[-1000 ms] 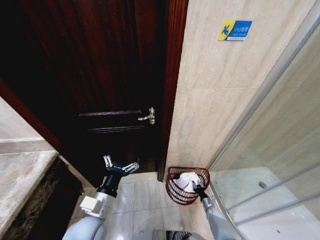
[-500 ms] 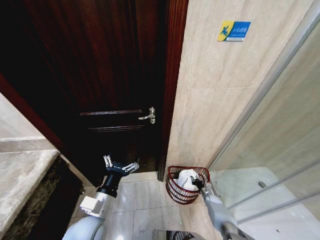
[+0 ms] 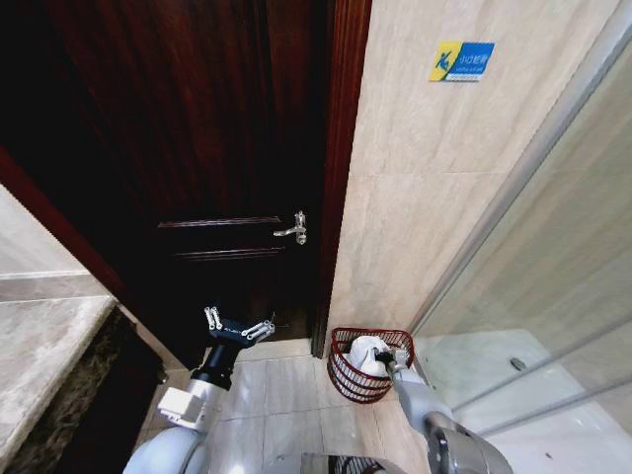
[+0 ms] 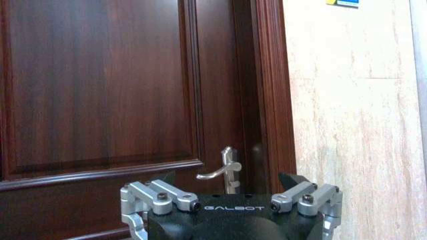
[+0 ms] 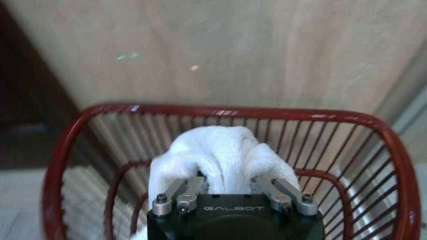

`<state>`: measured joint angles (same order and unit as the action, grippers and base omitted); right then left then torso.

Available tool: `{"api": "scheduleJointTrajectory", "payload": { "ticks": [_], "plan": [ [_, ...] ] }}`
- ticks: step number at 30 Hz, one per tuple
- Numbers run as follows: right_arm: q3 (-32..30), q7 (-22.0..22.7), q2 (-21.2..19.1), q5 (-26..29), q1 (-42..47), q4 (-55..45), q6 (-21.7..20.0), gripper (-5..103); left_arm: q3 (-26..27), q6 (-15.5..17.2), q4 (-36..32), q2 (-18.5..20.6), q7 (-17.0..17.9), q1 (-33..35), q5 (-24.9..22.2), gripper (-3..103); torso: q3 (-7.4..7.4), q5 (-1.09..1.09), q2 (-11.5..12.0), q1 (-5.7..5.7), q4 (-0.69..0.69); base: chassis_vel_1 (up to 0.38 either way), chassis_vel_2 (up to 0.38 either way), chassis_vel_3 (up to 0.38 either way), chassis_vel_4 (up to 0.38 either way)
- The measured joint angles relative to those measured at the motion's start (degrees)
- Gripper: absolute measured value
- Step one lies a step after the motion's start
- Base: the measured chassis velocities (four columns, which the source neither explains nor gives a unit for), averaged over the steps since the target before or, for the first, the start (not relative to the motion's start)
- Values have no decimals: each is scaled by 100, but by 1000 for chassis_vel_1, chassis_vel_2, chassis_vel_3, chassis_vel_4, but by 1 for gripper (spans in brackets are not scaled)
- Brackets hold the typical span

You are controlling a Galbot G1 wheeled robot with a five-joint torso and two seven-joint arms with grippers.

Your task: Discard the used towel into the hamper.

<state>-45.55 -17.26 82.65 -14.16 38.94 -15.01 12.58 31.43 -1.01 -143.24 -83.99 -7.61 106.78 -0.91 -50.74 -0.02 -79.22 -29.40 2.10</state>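
the left gripper (image 3: 238,327) is hanging idle before the dark wooden door (image 3: 188,148), its fingers spread apart. further right, the right gripper (image 3: 387,361) is reaching over the hamper (image 3: 348,379) standing on the tiled floor (image 3: 281,395) by the beige wall (image 3: 434,197), its fingers letting go of the white towel (image 5: 223,152) inside the rim.

Left hand (image 3: 238,328): black housing with silver metal finger linkages joined by dark round-headed screws; white "GALBOT" lettering on the housing face. Black wrist section, followed by a white block and a rounded light-grey arm shell. Right hand (image 5: 233,199): same black housing, same lettering, silver linkages with screws. Right arm: smooth light-grey tube with a grey ringed joint.
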Motion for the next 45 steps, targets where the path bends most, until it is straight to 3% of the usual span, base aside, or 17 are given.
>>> {"api": "scheduleJointTrajectory", "payload": {
  "ticks": [4, 6, 7, 11, 12, 14, 16, 20, 21, 22, 23, 25, 28, 30, 31, 36, 45],
  "plan": [
    [88, 114, 89, -293, 197, -53, 417, 48, 0, 0, 0, 0, 0, 0, 0, 100, 0, 4, 0, 2, -2, 0, 0, 0, 0],
    [80, 162, 97, -303, 197, -53, 437, 48, 0, 0, 0, 0, 0, 0, 0, 100, 0, 4, 0, 2, -1, 0, 0, 0, 0],
    [65, 261, 99, -341, 197, -69, 472, 53, 0, 0, 0, 0, 0, 0, 0, 100, 0, 4, 0, 2, 1, 0, 0, 0, 0],
    [-287, 711, -79, -1165, 201, -182, 456, 70, 0, 0, 0, 0, 0, 0, 0, 100, 0, 1, 0, 1, 1, 0, 0, 0, 0],
    [-350, 802, -150, -1158, 209, -210, 437, 75, 0, 0, 0, 0, 0, 0, 0, 100, 0, -1, 0, 1, -1, 0, 0, 0, 0],
    [-337, 841, -208, -964, 248, -285, 446, 75, 0, 0, 0, 0, 0, 0, 0, 100, 0, 1, 0, 1, -1, 0, 0, 0, 0],
    [-175, 833, -265, -443, 455, -569, 684, 91, 0, 0, 0, 1, 0, 0, 0, 100, 0, -1, 0, 1, -3, 0, 0, 0, 0],
    [2, 704, -234, -94, 815, -1038, 1039, 96, 1, 0, 0, -1, 1, 0, 0, 100, 0, 4, 0, 1, 1, 0, 0, 0, 0],
    [179, 568, -174, 58, 1228, -1648, 1092, 100, 0, 0, 0, 0, 0, 0, 0, 100, 0, 5, 0, 1, 0, 0, 0, 0, 0],
    [234, 518, -162, 103, 1339, -1839, 1060, 100, 0, 0, 0, 1, 0, 0, 0, 100, 0, 5, 0, 1, -1, 0, 0, 0, 0],
    [463, 280, -106, 366, 1842, -2694, 926, 100, 0, 0, 0, 0, 0, 0, 0, 100, 1, 0, 0, 1, 0, 0, 0, 0, 0],
    [530, 200, -69, 490, 2057, -3027, 901, 100, 0, 0, 0, 0, 0, 0, 0, 100, 1, 1, 0, 2, -1, 0, 0, 0, 0],
    [641, 45, 96, 1020, 2977, -4389, 936, 100, 1, 0, 0, 0, 2, 0, 0, 100, 1, 3, 0, 1, 1, 0, 0, 0, 0],
    [631, 36, 128, 1097, 3142, -4626, 944, 100, 0, 0, 0, 0, 1, 0, 0, 100, 1, 0, 0, 2, -1, 0, 0, 0, 0],
    [487, 15, 250, 1292, 3622, -5358, 1051, 100, 0, 0, 0, 1, 0, 0, 0, 100, 1, 5, 0, 2, -1, 0, 0, 0, 0],
    [26, 37, 524, 1545, 4503, -6679, 1187, 100, -1, 0, 0, 0, 0, 0, 0, 100, 1, 3, 0, 2, 0, 0, 0, 0, 0],
    [-269, 230, 876, 1950, 5914, -8759, 1155, 100, 0, 0, 0, 0, 0, 0, 0, 100, 0, 1, -1, 1, -2, 0, 0, 0, 0]
  ]
}}
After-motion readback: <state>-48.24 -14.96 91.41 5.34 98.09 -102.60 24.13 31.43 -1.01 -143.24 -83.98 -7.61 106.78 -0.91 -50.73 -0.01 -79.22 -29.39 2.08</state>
